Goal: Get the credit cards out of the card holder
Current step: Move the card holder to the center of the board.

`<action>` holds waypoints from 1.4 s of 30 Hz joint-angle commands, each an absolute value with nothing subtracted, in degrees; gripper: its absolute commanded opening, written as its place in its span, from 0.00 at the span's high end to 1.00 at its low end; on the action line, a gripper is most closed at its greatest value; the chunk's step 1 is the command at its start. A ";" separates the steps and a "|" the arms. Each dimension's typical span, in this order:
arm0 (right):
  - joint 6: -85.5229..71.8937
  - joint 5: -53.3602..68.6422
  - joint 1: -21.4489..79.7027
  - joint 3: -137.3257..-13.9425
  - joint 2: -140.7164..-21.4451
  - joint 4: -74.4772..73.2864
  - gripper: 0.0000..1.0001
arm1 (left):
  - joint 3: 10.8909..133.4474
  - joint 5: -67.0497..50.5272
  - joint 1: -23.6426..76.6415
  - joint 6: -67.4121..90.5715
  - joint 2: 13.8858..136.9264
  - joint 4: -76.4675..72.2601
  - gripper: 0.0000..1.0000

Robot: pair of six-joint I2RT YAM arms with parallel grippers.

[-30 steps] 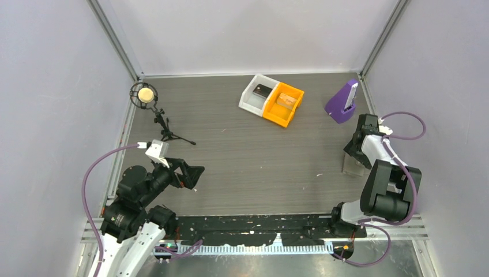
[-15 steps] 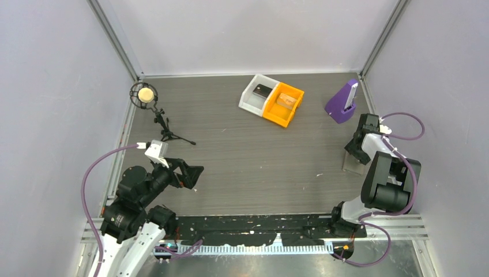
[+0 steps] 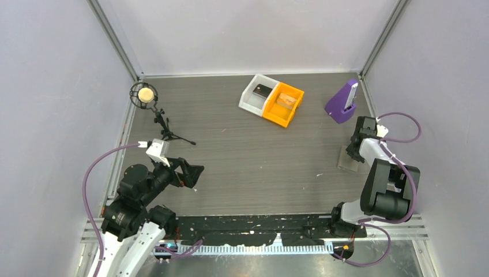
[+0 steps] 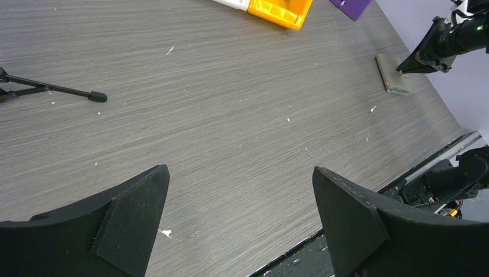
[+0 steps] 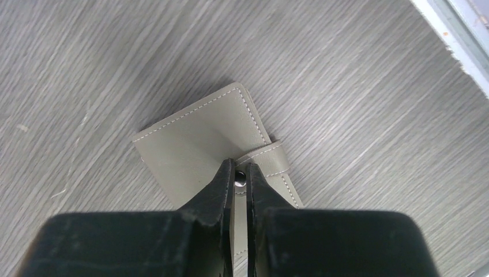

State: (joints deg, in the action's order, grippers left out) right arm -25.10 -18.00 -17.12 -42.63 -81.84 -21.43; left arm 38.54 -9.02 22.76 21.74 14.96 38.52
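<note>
The card holder (image 5: 196, 144) lies closed on the table near the right wall, grey-green with stitched edges and a strap tab (image 5: 271, 157) over one edge. It also shows as a small flat piece (image 3: 348, 161) (image 4: 393, 81). My right gripper (image 5: 240, 173) points down at it, jaws pinched to a thin slit on the tab at its metal snap. The credit cards are hidden inside the closed holder. My left gripper (image 4: 239, 168) hovers wide open over bare table at the near left (image 3: 195, 175), holding nothing.
A white bin (image 3: 255, 92) and an orange bin (image 3: 284, 104) stand together at the back centre. A purple stand (image 3: 341, 104) sits at the back right, close behind the right arm. A small microphone tripod (image 3: 155, 112) stands at the left. The right wall is close to the holder.
The right gripper's jaws have closed from wide open down onto the holder's tab, and its wrist shifted slightly. The left arm has not moved.
</note>
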 commanded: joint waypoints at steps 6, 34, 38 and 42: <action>-26.20 -15.13 -4.04 -42.68 -78.40 -25.57 0.95 | 39.14 -9.59 22.87 20.74 15.63 38.44 0.01; -46.05 -5.64 51.04 -35.78 -72.51 -11.16 0.91 | 40.30 -7.28 22.85 21.08 19.54 41.72 0.01; -37.52 -7.20 51.69 -37.53 -72.34 -14.34 0.69 | 40.78 -7.71 22.86 20.68 20.58 42.18 0.01; -27.91 -8.50 52.69 -36.95 -71.53 -15.63 0.54 | 40.50 -8.17 22.92 20.57 19.63 41.75 0.01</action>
State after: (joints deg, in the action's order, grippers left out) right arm -37.21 -6.68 51.72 -35.24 -72.42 -15.46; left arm 38.54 -7.90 22.76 21.76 20.27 42.37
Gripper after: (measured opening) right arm 0.423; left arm 0.991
